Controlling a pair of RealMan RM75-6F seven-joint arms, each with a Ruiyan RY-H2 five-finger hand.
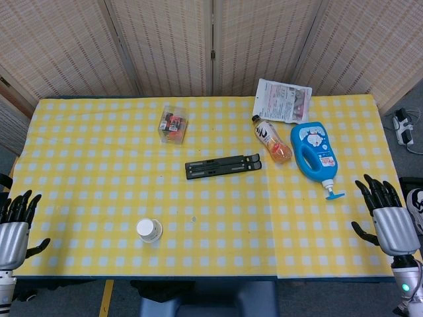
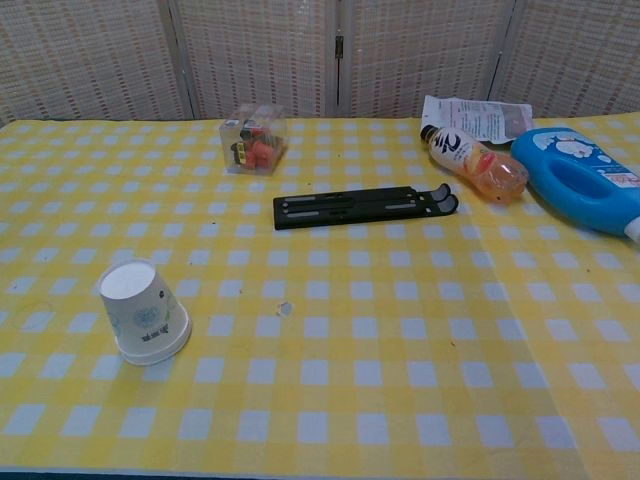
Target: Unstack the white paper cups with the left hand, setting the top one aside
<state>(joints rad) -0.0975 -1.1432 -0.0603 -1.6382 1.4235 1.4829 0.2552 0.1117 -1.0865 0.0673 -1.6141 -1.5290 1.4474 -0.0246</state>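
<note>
- while both hands sit off the table's side edges, the white paper cups (image 2: 144, 312) stand upside down as one stack near the front-left part of the table (image 1: 218, 244), base up, rim on the cloth; printed pattern visible on the side wall in the chest view.
- left hand (image 1: 14, 228) is at the left edge of the table in the head view, fingers spread apart and pointing level toward the back, holding nothing; well apart from the cups. not visible in the chest view.
- right hand (image 1: 388, 218) is at the right edge, fingers likewise apart and level, holding nothing.
- black folding stand (image 2: 365, 207) lies flat near the table centre, long axis running left to right.
- clear plastic box (image 2: 254, 139) with red and dark contents sits behind the stand, toward the left.
- orange drink bottle (image 2: 473, 161) lies on its side toward the back right, just beside the blue detergent bottle (image 1: 314, 152), which also lies flat with its pump nozzle pointing to the front.
- white printed packet (image 1: 283, 100) lies flat at the back edge, behind both bottles.
- tablecloth is yellow-and-white check; woven screens stand behind.
</note>
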